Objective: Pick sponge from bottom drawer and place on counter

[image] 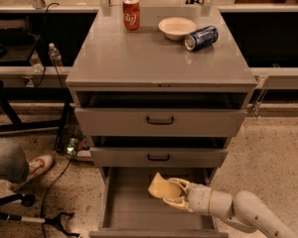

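The pale yellow sponge (161,187) is held between the fingers of my gripper (170,192), which is shut on it. My arm reaches in from the lower right. The sponge hangs over the open bottom drawer (134,213), a deep grey tray pulled out at the foot of the cabinet, and sits just under the front of the middle drawer (159,157). The grey counter (154,53) is well above the gripper.
On the counter stand a red soda can (131,14), a cream-white bowl (177,28) and a blue can (201,37) lying on its side. The top drawer (160,120) juts out slightly. A person's shoe (35,168) and cables lie on the floor at left.
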